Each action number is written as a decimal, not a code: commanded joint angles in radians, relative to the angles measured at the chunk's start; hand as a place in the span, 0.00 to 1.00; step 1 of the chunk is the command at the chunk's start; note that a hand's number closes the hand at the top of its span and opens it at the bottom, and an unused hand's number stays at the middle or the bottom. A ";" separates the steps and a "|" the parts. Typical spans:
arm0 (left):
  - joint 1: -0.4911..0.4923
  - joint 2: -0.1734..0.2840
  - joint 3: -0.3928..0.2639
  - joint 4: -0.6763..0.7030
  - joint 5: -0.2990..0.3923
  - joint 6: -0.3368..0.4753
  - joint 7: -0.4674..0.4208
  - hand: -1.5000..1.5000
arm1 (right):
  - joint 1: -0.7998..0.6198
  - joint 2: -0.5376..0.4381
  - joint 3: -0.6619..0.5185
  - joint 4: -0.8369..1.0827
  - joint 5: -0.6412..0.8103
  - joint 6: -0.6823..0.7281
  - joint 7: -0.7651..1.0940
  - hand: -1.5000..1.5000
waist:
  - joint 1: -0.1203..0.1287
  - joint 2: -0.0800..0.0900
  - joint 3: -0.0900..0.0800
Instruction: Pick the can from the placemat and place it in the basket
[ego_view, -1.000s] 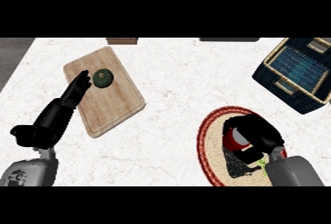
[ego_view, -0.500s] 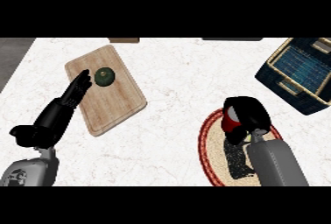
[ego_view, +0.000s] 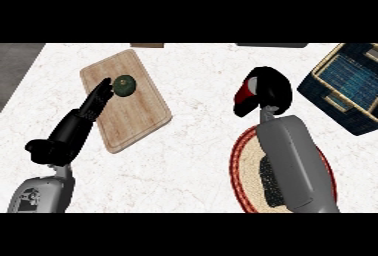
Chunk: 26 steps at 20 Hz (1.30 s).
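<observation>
left hand (ego_view: 77, 125): open, fingers straight and stretched out, pointing up and to the right, parked near the left side
left forearm: grey, coming in at the lower left corner
right hand (ego_view: 269, 92): black fingers curled round something red and white
right forearm: grey, running up from the bottom edge

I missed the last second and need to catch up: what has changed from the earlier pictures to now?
The right hand, shut on the can, has lifted it off the placemat and carried it up the view toward the basket. The left hand stays open beside the cutting board.
</observation>
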 joint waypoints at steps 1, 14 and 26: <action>0.015 -0.004 0.008 -0.003 0.003 0.006 -0.011 0.50 | -0.072 0.008 0.012 -0.030 -0.087 -0.188 0.048 1.00 | -0.010 -0.006 0.000; 0.053 0.028 0.044 -0.051 0.019 -0.006 0.014 0.50 | -0.180 0.006 0.091 -0.399 0.040 -0.223 0.347 1.00 | -0.044 -0.014 -0.001; -0.018 -0.004 0.019 0.035 -0.022 0.023 -0.018 0.50 | -0.500 -0.190 -0.138 0.000 0.069 -0.237 0.311 1.00 | -0.031 -0.004 -0.001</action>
